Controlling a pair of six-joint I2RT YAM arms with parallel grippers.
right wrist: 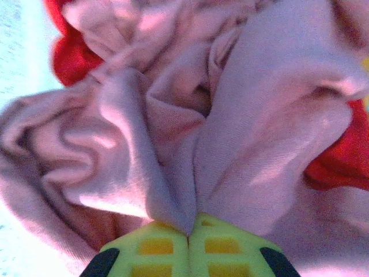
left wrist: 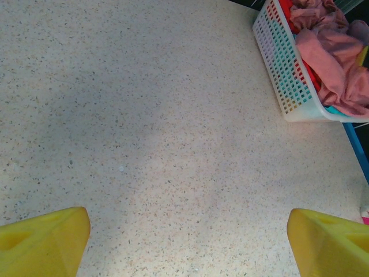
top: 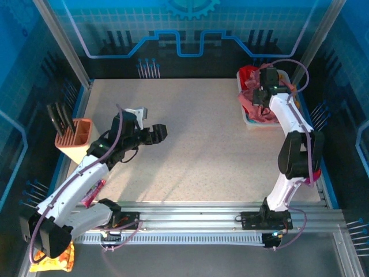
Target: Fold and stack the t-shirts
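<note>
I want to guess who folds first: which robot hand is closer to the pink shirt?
Right. The right gripper is pinching the pink shirt in the white basket. The left gripper hovers open over bare table, well away.

**Robotics lab test cell.** A speckled bench [top: 190, 156] stands inside an aluminium frame [top: 60, 40] with blue circuit-and-gear printed walls [top: 190, 23]. Two arms, left [top: 75, 184] and right [top: 291, 144], are bolted to a slotted rail [top: 202, 222] along the near edge. Purple cables [top: 119, 118] trail along both arms.

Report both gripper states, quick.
Left gripper: open, holding nothing.
Right gripper: shut on a fold of the pink t-shirt.
</note>
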